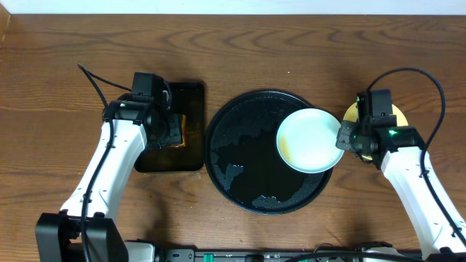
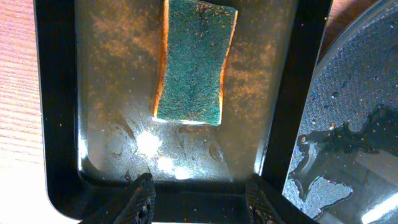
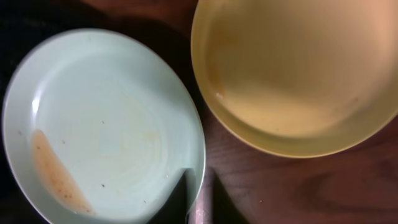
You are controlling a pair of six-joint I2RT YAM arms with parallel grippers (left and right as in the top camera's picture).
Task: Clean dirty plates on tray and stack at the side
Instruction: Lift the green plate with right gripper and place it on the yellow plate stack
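Straddling the right rim of the mint plate (image 1: 309,142) with my right gripper (image 3: 199,202): one finger is sitting over the plate's inside, the other outside. Jaws are only narrowly parted, and I can't tell if they're pinching the rim. Right arm is reaching in from lower right, forearm angling up-left, wrist turning toward the plate. Plate is sitting on the right part of the round black tray (image 1: 233,145), a brown streak (image 3: 53,168) showing near its edge. Yellow plate (image 3: 298,74) is sitting on the tabletop (image 1: 58,58) just right of that tray, under my wrist. Left arm is reaching up from lower left. Left gripper (image 2: 200,202) is hovering over the rectangular tray (image 2: 59,124), fingers well apart, holding nothing, with the sponge (image 2: 196,62) lying ahead.
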